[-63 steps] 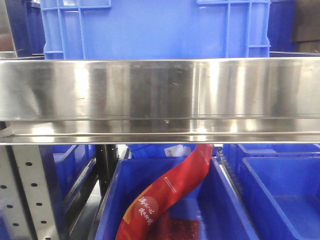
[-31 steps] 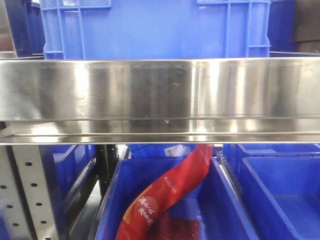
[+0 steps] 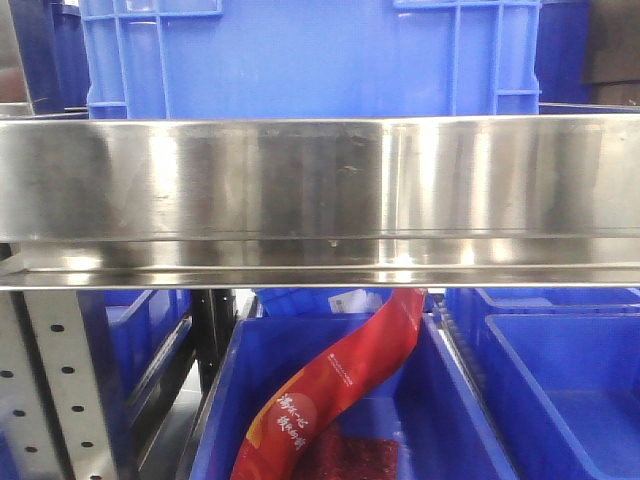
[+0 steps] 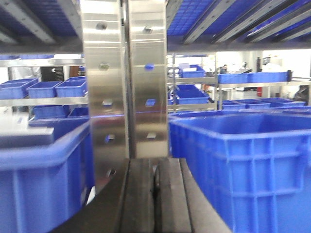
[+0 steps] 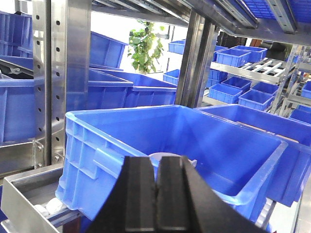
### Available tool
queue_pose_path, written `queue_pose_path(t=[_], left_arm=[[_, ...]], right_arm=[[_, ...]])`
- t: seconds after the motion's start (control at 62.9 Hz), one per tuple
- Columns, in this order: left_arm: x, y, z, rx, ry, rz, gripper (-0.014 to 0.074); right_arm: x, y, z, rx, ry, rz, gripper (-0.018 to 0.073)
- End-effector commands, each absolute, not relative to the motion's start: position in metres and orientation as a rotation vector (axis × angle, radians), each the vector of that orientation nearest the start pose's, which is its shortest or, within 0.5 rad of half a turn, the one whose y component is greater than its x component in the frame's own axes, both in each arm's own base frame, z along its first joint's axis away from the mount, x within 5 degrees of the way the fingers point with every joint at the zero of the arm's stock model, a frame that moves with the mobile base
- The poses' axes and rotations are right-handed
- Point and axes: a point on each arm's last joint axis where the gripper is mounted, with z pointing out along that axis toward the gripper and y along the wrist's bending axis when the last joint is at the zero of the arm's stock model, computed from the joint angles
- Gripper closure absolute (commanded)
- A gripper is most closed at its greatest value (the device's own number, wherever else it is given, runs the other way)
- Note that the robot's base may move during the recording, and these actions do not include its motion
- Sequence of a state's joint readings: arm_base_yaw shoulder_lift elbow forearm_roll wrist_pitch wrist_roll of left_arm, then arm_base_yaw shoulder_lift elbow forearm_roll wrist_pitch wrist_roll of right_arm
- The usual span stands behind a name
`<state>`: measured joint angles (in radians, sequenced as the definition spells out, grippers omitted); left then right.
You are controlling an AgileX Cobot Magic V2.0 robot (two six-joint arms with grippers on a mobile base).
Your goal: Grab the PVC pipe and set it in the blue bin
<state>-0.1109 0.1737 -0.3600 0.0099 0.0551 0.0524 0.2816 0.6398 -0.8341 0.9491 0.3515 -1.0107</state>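
A grey round thing (image 5: 167,158) inside the blue bin (image 5: 121,145) sits half hidden behind the right gripper (image 5: 156,194) at 6 o'clock — whether it is pipe, unclear.

We see a broad steel shelf rail (image 3: 320,200) running across the front view. Below it a long red snack bag (image 3: 335,385) with white lettering leans slantwise, its top end against the rail's underside, with a dark red mesh pack (image 3: 345,455) just beside its lower end. At lower left stands a perforated steel upright (image 3: 55,385). In the left wrist view a polished steel post (image 4: 125,80) rises at centre. In the right wrist view a green potted plant (image 5: 145,42) shows far back, beyond another perforated post (image 5: 57,77).
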Motion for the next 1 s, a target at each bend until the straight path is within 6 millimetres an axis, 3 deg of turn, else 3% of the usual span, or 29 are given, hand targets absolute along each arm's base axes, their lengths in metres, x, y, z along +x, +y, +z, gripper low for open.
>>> queue_pose_path(t=[0.0, 0.302, 0.493, 0.684, 0.986], left_arm=[[0.051, -0.005, 0.309, 0.11, 1.342, -0.037, 0.0707], [0.041, -0.004, 0.275, 0.108, 1.326, -0.037, 0.0707], [0.048, -0.005, 0.251, 0.114, 1.393, -0.037, 0.0707], [0.049, -0.004, 0.246, 0.094, 1.421, -0.011, 0.0707], [0.05, -0.001, 0.228, 0.064, 1.612, 0.03, 0.0707]], right_arm=[[0.106, 0.056, 0.42, -0.494, 1.418, 0.353, 0.0721], [0.106, 0.056, 0.42, -0.494, 1.418, 0.353, 0.0721], [0.106, 0.056, 0.42, -0.494, 1.418, 0.353, 0.0721], [0.106, 0.056, 0.421, -0.492, 1.417, 0.352, 0.0721], [0.106, 0.056, 0.421, -0.492, 1.417, 0.352, 0.0721]])
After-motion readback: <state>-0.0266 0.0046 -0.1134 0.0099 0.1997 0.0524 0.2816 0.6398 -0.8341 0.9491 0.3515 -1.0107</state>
